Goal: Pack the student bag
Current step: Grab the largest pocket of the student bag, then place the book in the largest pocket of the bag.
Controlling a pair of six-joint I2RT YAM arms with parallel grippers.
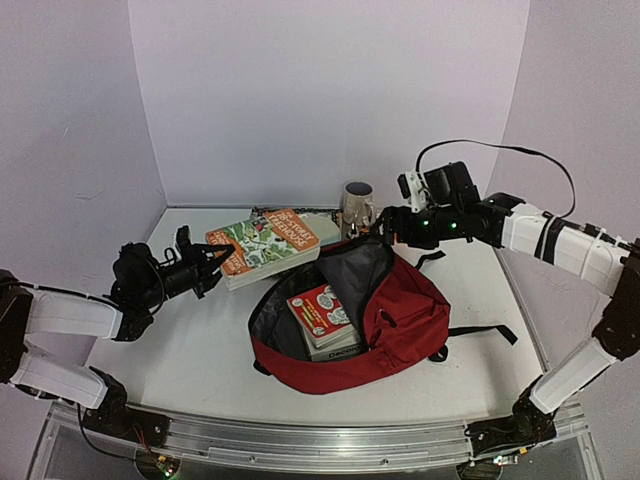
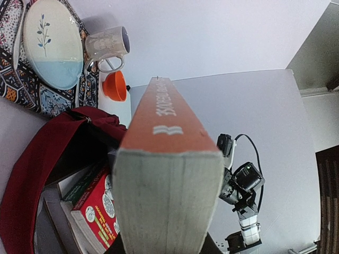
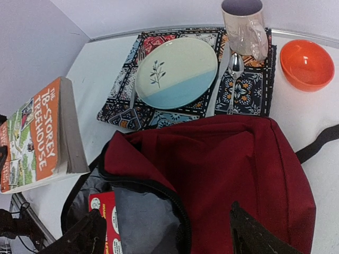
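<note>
The student bag [image 1: 400, 310] lies flat at the middle of the table [image 1: 190, 350]. Its mouth is unzipped and gapes toward 10 o'clock, showing the grey lining. Inside, a red book [image 1: 320, 312] lies flat on a pale second book [image 1: 342, 350], a low stack that I judge leaves room on top for another.

At 1 o'clock of the mouth the right gripper [image 3: 165, 211] hovers over the bag's upper rim. Its jaws stand wide apart with nothing pinched, and the red fabric lies beneath them. It seems placed there to mind the flap so the opening does not sag closed.

At 10 o'clock of the bag the left gripper [image 1: 208, 262] is clamped on one end of the treehouse book [image 1: 265, 245]. The book is cover up and appears lifted clear of the table, probably so it can slide in over the stack.

At 12 o'clock beyond the bag stands a mug [image 1: 357, 203] on a patterned placemat [image 3: 249, 90], which also carries a plate [image 3: 177, 71] and a spoon [image 3: 234, 74]. An orange bowl [image 3: 307, 63] sits just beside the mat.

From above, the held book covers part of the mat and plate. In the left wrist view the book's page block hides that gripper's own fingers, so the grip is read from overhead. The bag's rim cuts off the pale book's title. How deep the bag goes I cannot tell.
</note>
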